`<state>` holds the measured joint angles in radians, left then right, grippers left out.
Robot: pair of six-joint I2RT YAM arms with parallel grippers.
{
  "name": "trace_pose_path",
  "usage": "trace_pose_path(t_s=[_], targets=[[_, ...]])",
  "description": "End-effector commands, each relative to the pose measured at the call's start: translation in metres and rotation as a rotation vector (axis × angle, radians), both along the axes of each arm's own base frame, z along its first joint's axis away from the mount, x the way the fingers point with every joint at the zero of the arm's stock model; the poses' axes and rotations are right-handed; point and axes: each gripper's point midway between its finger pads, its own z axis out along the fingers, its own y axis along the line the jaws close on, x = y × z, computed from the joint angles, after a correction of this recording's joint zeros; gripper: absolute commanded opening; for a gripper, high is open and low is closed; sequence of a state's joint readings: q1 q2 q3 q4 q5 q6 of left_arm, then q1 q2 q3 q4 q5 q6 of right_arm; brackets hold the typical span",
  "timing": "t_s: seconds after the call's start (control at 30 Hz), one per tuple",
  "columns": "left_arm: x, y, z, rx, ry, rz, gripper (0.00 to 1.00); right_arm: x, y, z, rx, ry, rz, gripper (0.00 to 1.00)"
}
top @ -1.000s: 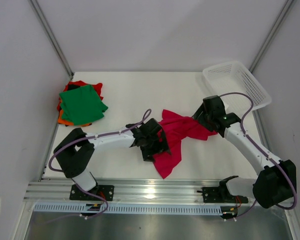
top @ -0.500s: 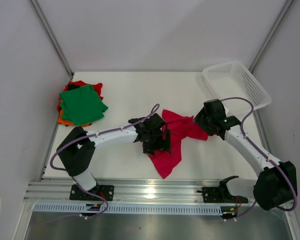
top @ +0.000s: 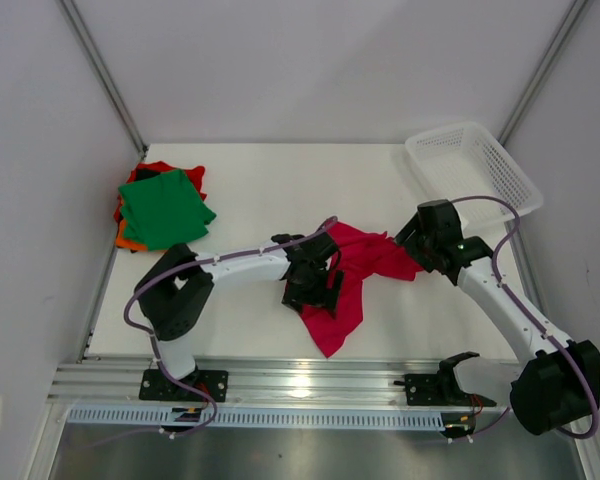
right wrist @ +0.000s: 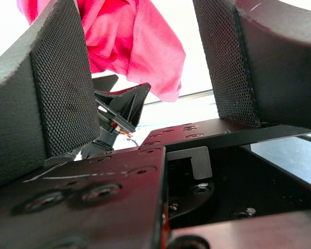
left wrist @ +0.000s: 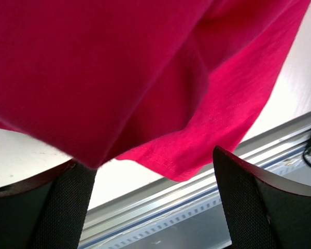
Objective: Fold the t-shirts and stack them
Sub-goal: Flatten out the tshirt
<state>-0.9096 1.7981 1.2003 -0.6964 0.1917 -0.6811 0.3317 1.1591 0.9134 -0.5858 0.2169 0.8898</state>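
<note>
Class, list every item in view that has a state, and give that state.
Crimson shirt: unfolded, crumpled on table.
Green shirt: folded, top of stack.
Basket: upright, empty.
Left gripper: open, at crimson shirt.
Right gripper: open, holding nothing.

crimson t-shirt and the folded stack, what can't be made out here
- Top external: the left gripper covers the crimson t-shirt's left edge, so any contact there is hidden.
- Left wrist: the crimson cloth covers the upper part of the frame and runs off its edges; overall shape is lost.
- Top external: the green t-shirt covers those under it; only edges of an orange t-shirt, a red t-shirt and a black cloth show; count unclear.
</note>
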Motion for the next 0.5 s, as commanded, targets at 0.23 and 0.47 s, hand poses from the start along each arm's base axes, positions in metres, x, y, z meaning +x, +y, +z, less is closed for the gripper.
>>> trace_pose_path(t_s=[0.23,0.47], targets=[[-0.012,0.004,-0.005,0.001,0.034,-0.118,0.89,0.0,-0.008,0.001,0.001,0.002,-0.035,0.68],[-0.01,-0.003,-0.002,-0.032,0.035,-0.124,0.88,0.001,-0.013,0.002,0.001,0.0,-0.047,0.68]])
